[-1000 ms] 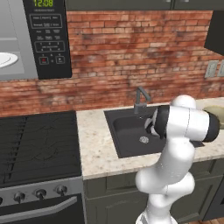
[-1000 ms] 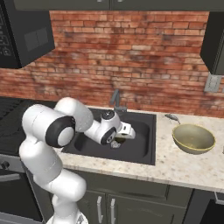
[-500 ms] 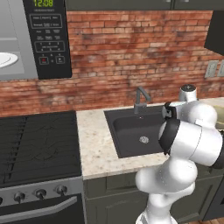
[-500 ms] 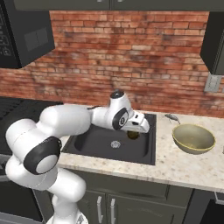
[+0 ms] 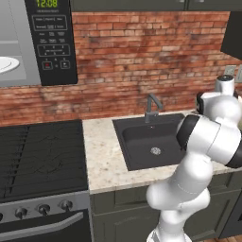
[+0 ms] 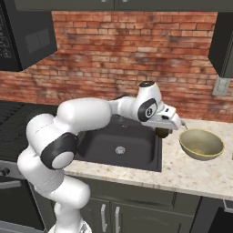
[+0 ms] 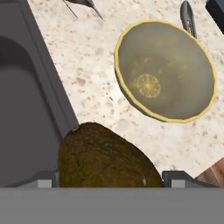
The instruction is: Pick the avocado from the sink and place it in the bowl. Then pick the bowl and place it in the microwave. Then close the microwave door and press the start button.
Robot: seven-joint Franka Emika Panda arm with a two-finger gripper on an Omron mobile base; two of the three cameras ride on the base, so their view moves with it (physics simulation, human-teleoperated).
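Observation:
My gripper (image 7: 111, 178) is shut on the avocado (image 7: 105, 157), a dark brown-olive fruit that bulges between the two fingertips. In the right base view the avocado (image 6: 162, 132) hangs under the hand just above the right edge of the sink (image 6: 104, 136), a little left of the bowl (image 6: 201, 144). The olive-tan bowl (image 7: 164, 72) stands upright on the speckled counter ahead of the hand, with nothing in it. The microwave (image 5: 52, 42) hangs open at the upper left with its white plate (image 5: 7, 64) showing; its door is out of view.
The sink (image 5: 142, 142) has a round drain (image 5: 155, 151) and a dark faucet (image 5: 152, 105) at its back. A dark utensil (image 7: 187, 17) lies beyond the bowl. A black stove (image 5: 38, 156) stands left of the counter. A wall outlet (image 6: 220, 85) sits above the bowl.
The arm has swung right and lifted the avocado out of the sink basin to the sink's right edge, close to the bowl. The jaws have kept their width.

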